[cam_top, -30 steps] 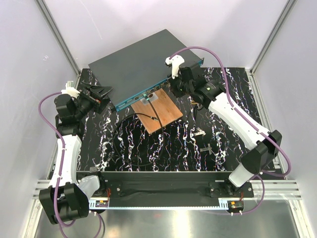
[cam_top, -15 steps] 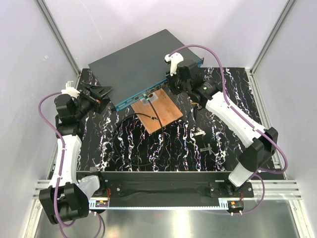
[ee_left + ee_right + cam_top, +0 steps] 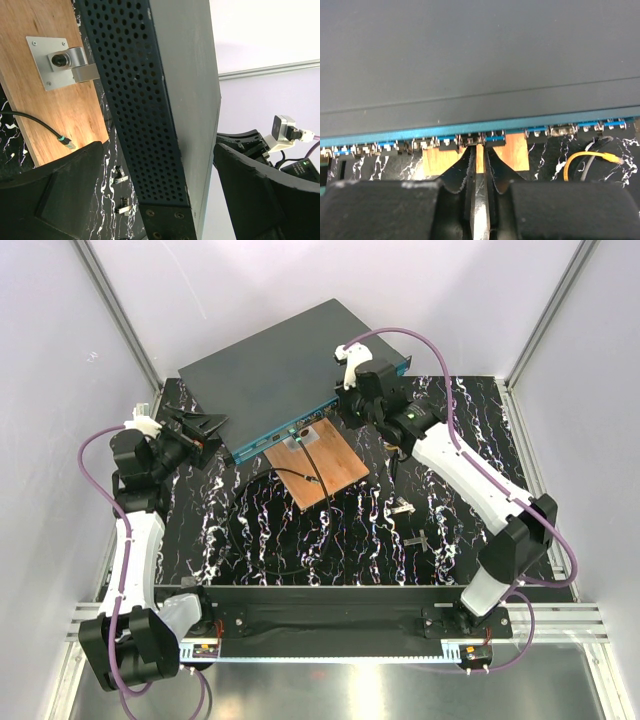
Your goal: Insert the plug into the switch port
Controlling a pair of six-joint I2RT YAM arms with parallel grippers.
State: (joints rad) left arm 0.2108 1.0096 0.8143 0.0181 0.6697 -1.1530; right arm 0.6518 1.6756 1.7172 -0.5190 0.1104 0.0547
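Two arms flank the switch (image 3: 280,365), which lies askew at the far edge of the worktop (image 3: 400,550). Left fingers (image 3: 60,200) gape wide astride its perforated left end, with room on either side. Right fingers (image 3: 455,175) sit at the teal port edge, almost together with a thin slit between; whether they clamp a plug cannot be told.

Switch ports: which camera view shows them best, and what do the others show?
Right wrist: the ports run close across the frame. The top view shows only a thin teal front; the left wrist shows a perforated side, no ports.
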